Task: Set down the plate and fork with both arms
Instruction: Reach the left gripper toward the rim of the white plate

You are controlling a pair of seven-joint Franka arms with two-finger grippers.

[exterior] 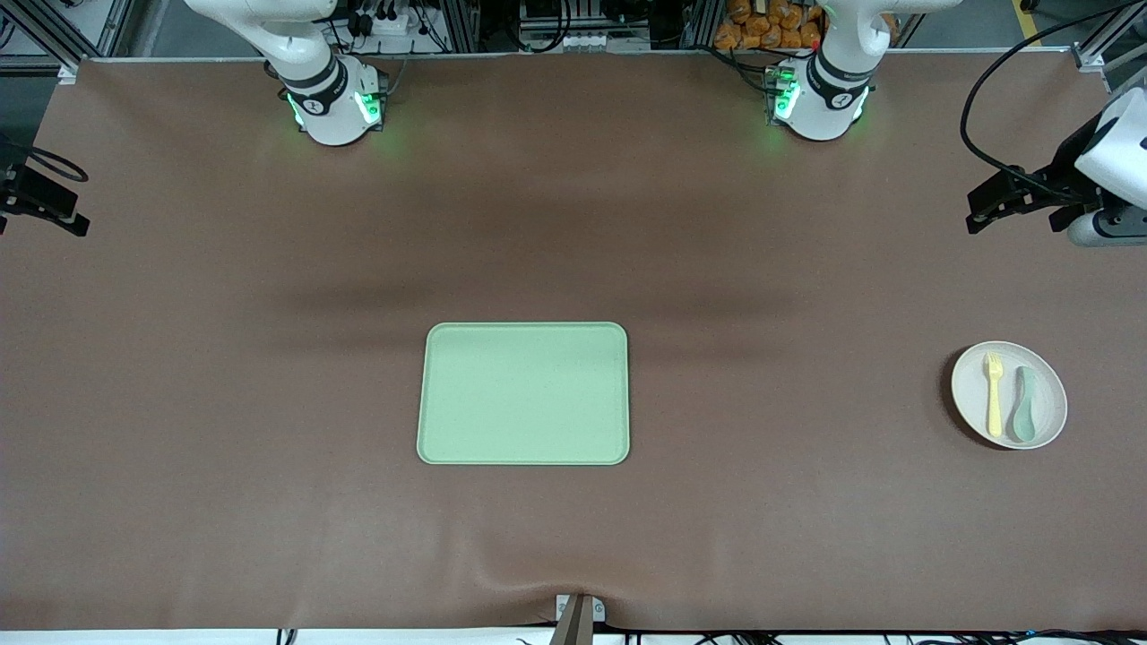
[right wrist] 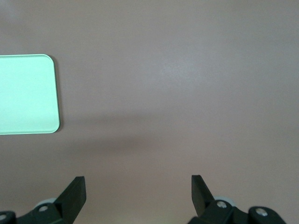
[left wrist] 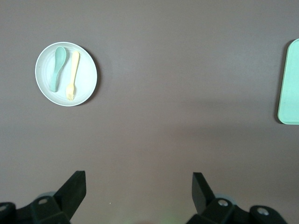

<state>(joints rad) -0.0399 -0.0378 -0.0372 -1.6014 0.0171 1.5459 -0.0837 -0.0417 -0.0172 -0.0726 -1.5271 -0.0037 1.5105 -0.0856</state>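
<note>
The plate [exterior: 1009, 395] is round, shallow and off-white. It lies flat on the table at the left arm's end. On it lies the fork [exterior: 994, 394], pale yellow, its tines pointing to 12 o'clock in the front view.

High front view — downward wrist views, shared tray [exterior: 524, 394]

Brown table [exterior: 224, 358] bears a green tray [exterior: 523, 394]; plate [exterior: 968, 394] apart.

White arms [exterior: 314, 67], black joint bands, green-lit bases, black jaws.
</note>
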